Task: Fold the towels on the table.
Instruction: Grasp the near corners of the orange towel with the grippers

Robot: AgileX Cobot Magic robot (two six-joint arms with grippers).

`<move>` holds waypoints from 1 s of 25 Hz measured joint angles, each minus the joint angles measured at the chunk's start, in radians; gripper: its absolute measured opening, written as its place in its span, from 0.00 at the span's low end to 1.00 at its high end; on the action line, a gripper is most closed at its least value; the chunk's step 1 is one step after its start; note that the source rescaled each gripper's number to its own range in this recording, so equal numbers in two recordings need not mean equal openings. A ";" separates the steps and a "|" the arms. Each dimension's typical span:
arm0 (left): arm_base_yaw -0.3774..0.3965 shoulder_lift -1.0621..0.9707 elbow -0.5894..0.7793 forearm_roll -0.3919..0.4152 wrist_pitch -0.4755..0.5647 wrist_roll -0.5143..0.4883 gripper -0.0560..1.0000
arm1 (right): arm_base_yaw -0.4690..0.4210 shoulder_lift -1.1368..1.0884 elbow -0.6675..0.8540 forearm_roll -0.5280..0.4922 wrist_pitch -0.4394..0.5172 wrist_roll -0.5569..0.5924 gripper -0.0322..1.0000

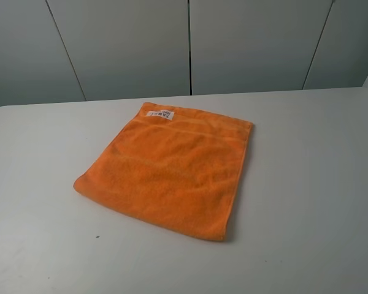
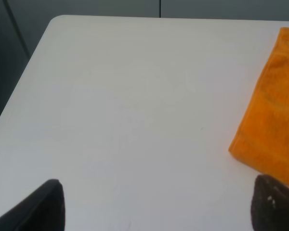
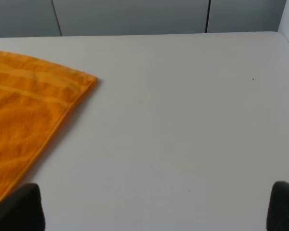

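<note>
The orange towel (image 1: pixel 172 168) lies flat near the middle of the white table (image 1: pixel 313 184), with its white label (image 1: pixel 161 114) at the far edge. Neither gripper shows in the high view. In the left wrist view the left gripper (image 2: pixel 156 211) is open and empty above bare table, with one dark fingertip (image 2: pixel 274 204) close to the towel's near corner (image 2: pixel 272 120). In the right wrist view the right gripper (image 3: pixel 151 211) is open and empty above bare table, with one fingertip (image 3: pixel 19 209) beside the towel's edge (image 3: pixel 24 115).
Grey wall panels (image 1: pixel 129 43) stand behind the table's far edge. The table's rounded far-left corner (image 2: pixel 58 21) shows in the left wrist view, with a dark drop beyond it. The table's right edge (image 3: pixel 286 41) shows in the right wrist view.
</note>
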 joint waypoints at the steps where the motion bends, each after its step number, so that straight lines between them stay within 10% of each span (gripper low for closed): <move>1: 0.000 0.000 0.000 0.000 0.000 0.000 0.99 | 0.000 0.000 0.000 0.000 0.000 0.000 1.00; 25: -0.006 0.000 0.000 -0.068 0.000 -0.006 0.99 | 0.000 0.000 0.000 0.000 0.000 0.000 1.00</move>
